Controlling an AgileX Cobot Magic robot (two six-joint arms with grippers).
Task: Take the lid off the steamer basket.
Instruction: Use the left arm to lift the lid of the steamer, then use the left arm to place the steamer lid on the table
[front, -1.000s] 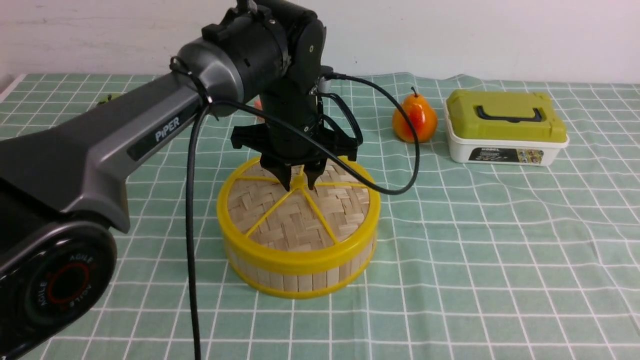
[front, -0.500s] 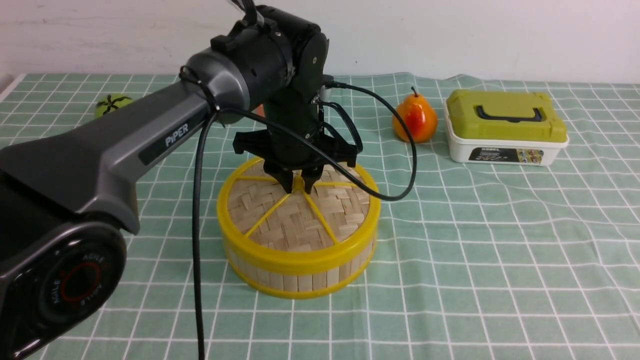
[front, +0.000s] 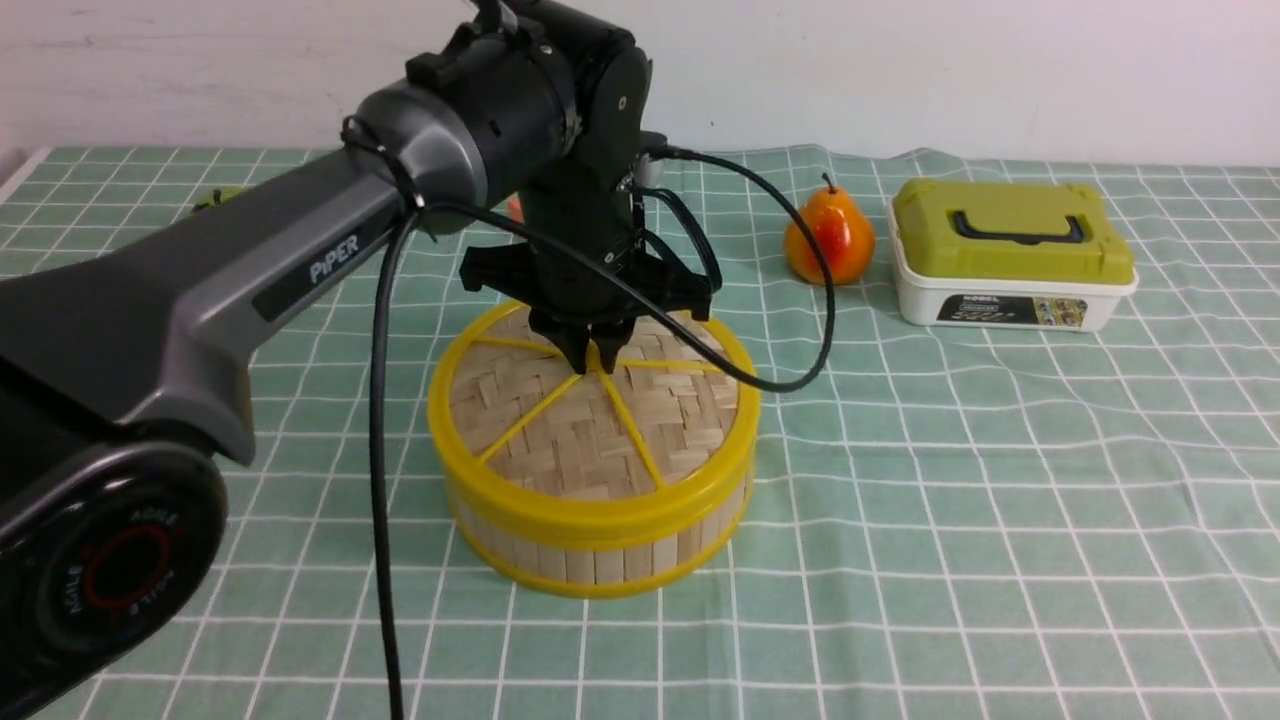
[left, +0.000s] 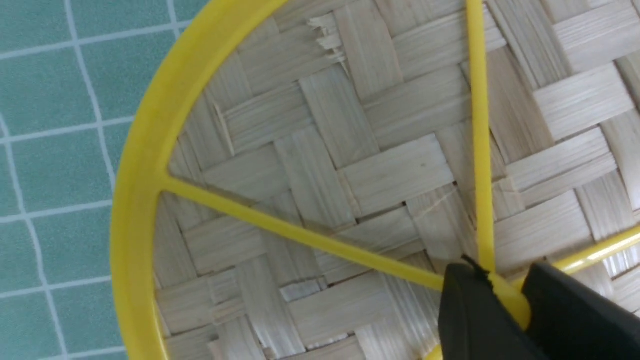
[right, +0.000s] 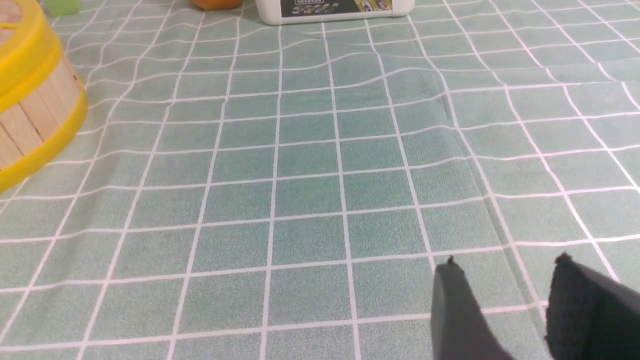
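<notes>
Left arm (front: 250, 270) reached in from the near left. Left gripper (front: 593, 358) pointed down over table centre, fingers pinched closed on the yellow knob (left: 510, 300) of the lid (front: 590, 430). Lid sat on the steamer basket (front: 600, 555), which stood on the green checked tablecloth (front: 950, 520), centre, slightly left. Whether the lid was seated flat or raised: could not tell. Orange pear (front: 828, 237) stood farther back, right of the basket. White box with green lid (front: 1010, 255) sat just right of the pear. Right gripper (right: 500, 305) showed only in its wrist view, fingers apart, holding nothing, low over bare cloth, well apart from the basket.
</notes>
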